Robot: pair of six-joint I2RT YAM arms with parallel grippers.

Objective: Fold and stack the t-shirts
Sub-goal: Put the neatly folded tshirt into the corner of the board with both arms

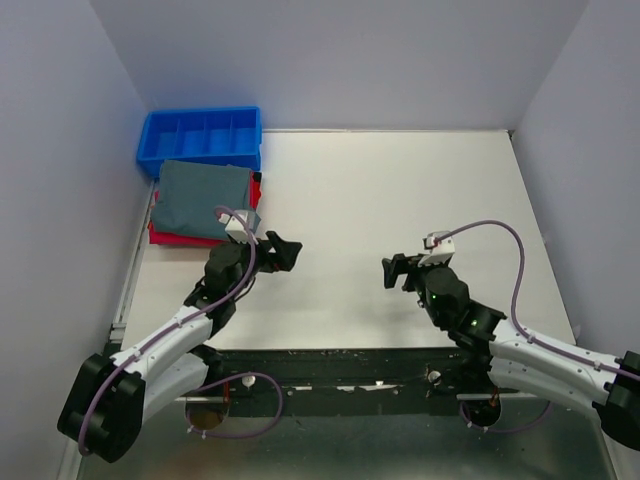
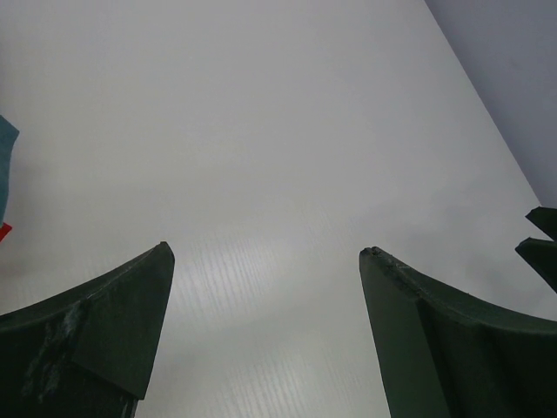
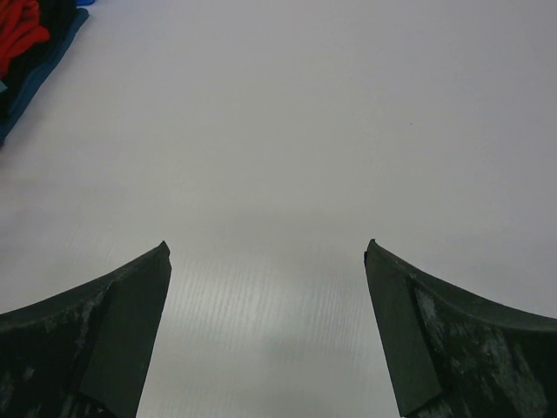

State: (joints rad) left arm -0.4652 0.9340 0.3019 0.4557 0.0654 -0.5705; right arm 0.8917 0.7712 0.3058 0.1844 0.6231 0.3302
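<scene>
Left gripper (image 1: pixel 288 250) and right gripper (image 1: pixel 390 270) both hang spread and empty over the bare table (image 1: pixel 400 180). The grey-blue t-shirt (image 1: pixel 200 195) lies folded on the red t-shirt (image 1: pixel 178 238) at the far left, just in front of the blue tray (image 1: pixel 200 160). The left arm's cable (image 1: pixel 232 212) loops above the stack's near corner; a careless swing there could, I judge, snag the top shirt and drag it askew

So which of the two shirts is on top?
The grey-blue shirt lies on top; the red shirt shows only as edges peeking out beneath it.
</scene>
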